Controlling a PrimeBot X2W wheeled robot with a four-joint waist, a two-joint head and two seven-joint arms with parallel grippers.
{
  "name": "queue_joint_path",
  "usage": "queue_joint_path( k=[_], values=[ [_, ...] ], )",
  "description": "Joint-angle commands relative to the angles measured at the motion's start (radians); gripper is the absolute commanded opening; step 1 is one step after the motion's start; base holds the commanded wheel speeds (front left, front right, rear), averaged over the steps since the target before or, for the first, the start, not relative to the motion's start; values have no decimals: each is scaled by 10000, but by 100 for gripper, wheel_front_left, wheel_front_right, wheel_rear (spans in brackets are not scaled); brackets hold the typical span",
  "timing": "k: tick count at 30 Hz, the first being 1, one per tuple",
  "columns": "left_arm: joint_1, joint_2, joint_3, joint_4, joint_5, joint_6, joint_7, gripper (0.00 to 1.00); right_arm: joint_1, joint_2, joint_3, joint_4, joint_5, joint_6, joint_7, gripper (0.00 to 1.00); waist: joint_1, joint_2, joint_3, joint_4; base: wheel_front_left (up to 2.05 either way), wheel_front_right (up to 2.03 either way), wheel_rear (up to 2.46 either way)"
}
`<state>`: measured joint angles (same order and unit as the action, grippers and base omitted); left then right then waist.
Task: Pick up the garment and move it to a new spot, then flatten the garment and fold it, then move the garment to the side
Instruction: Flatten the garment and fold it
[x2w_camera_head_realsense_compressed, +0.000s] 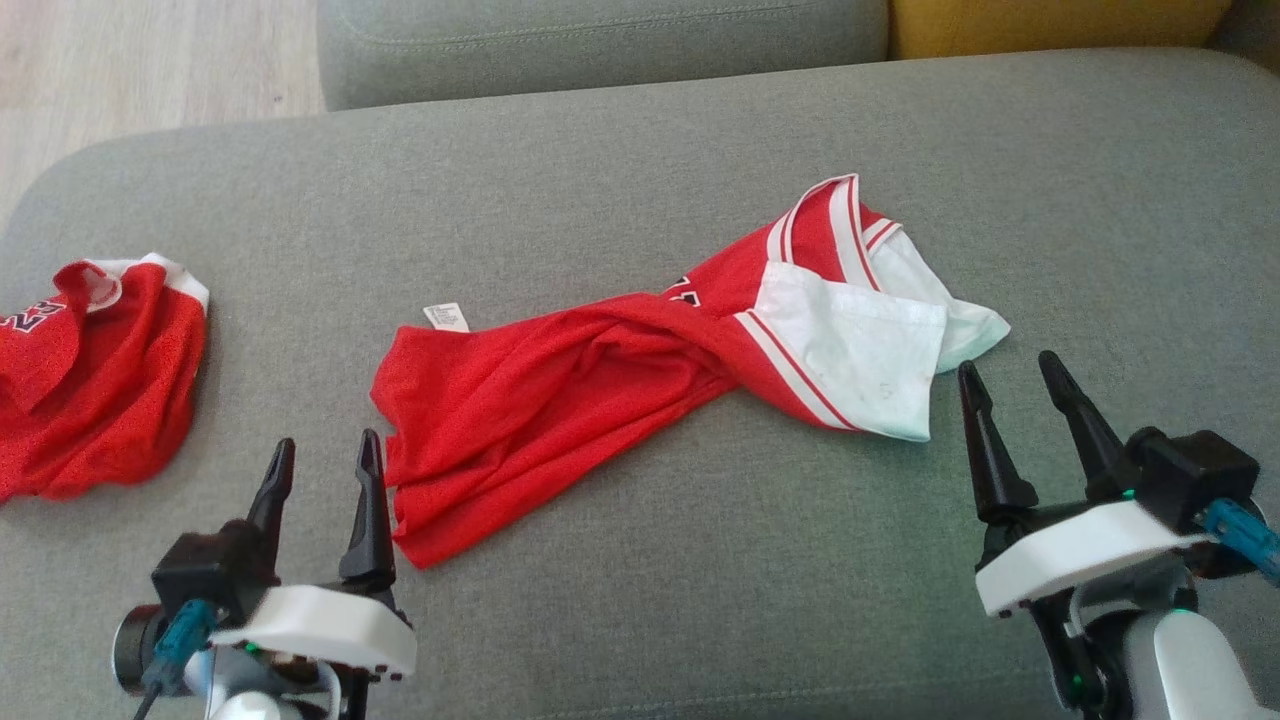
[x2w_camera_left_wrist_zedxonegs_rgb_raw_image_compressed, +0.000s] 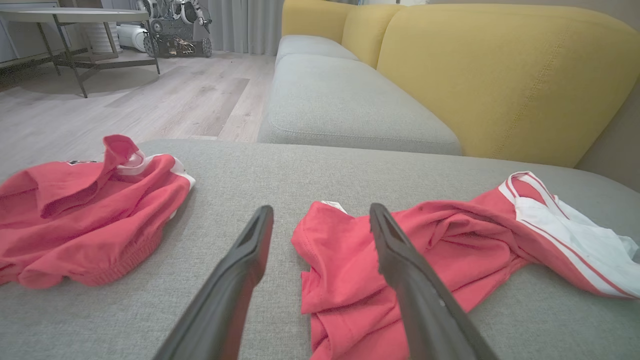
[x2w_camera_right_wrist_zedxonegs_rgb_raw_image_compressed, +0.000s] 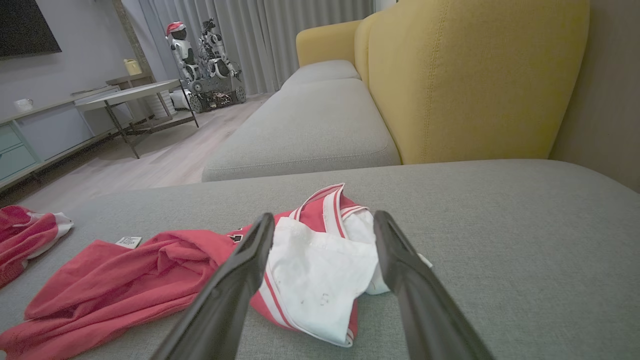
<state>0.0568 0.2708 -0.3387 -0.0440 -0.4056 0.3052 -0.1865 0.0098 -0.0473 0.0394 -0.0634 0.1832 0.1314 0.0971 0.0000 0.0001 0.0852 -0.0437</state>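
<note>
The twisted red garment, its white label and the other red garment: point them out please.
twisted red garment (x2w_camera_head_realsense_compressed: 560, 370), head view, on its twisted red middle.
white label (x2w_camera_head_realsense_compressed: 446, 316), head view, on the tag's centre.
other red garment (x2w_camera_head_realsense_compressed: 100, 390), head view, on its red body.

Left fingers (x2w_camera_left_wrist_zedxonegs_rgb_raw_image_compressed: 245, 260) spread apart, red garment (x2w_camera_left_wrist_zedxonegs_rgb_raw_image_compressed: 450, 240) twisted just ahead, second red garment (x2w_camera_left_wrist_zedxonegs_rgb_raw_image_compressed: 85, 225) at left, grey cushion (x2w_camera_left_wrist_zedxonegs_rgb_raw_image_compressed: 250, 170) beneath

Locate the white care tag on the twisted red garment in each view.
Head view: care tag left of centre, on the twisted garment, far-left corner.
Left wrist view: near centre.
Right wrist view: lower left.
Shared landmark: second red garment, at left in all three.
</note>
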Motion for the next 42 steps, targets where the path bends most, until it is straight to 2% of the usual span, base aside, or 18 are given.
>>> queue_joint_path(
  k=[1, 6, 12, 17, 22, 25, 30, 31, 32, 33, 34, 42],
  values=[
    [-377, 199, 393, -338, 2, 62, -51, 100, -251, -78, 249, -404, -42, -7, -1, 100, 0, -1, 15, 8, 0, 0, 0],
    [-712, 74, 294, -257, -171, -103, 35, 100, -304, -75, 217, -439, -15, -7, 3, 100, 0, -1, 184, 66, 0, 0, 0],
    [-2603, -30, 81, 404, -302, -775, 338, 100, -569, -90, 145, -573, -17, -7, 6, 100, 0, -1, 778, 181, 0, 0, 0],
    [-4275, -135, 125, 2068, -657, -1253, 906, 100, -940, -120, 382, -553, 21, -7, -40, 100, 0, -1, 1279, -3, 0, 0, 0],
    [-5408, -215, 208, 4529, -1151, -1798, 1403, 100, -1151, -130, 498, -368, 123, -7, -143, 100, 0, -1, 1588, -215, 0, 0, 0],
    [-5883, -331, 249, 6083, -1418, -2171, 1372, 100, -1223, -128, 491, -204, 179, -7, -237, 100, 0, -1, 1701, -356, 0, 0, 0],
    [-6284, -494, 309, 7237, -1655, -2508, 1186, 100, -1271, -122, 465, -121, 226, -7, -299, 100, 0, -1, 1819, -396, 0, 0, 0],
    [-6388, -519, 318, 7501, -1699, -2598, 1137, 78, -1290, -121, 468, -102, 234, -7, -311, 100, 0, -1, 1848, -406, 0, 0, 0],
    [-6490, -535, 318, 7746, -1728, -2687, 1079, 41, -1313, -120, 476, -83, 241, -7, -319, 100, 0, -1, 1873, -419, 0, 0, 0],
    [-6589, -555, 326, 7950, -1754, -2771, 976, 15, -1336, -120, 484, -64, 251, -7, -326, 100, 0, -1, 1891, -430, 0, 0, 0],
    [-6682, -570, 329, 8127, -1757, -2835, 841, 0, -1356, -119, 485, -44, 261, -7, -332, 100, 0, -1, 1905, -437, 0, 0, 0],
    [-7191, -662, 213, 8893, -1544, -3121, -275, 0, -1430, -154, 68, 403, 311, -7, -448, 100, 0, -1, 1877, -341, 0, 0, 0]
  ],
)
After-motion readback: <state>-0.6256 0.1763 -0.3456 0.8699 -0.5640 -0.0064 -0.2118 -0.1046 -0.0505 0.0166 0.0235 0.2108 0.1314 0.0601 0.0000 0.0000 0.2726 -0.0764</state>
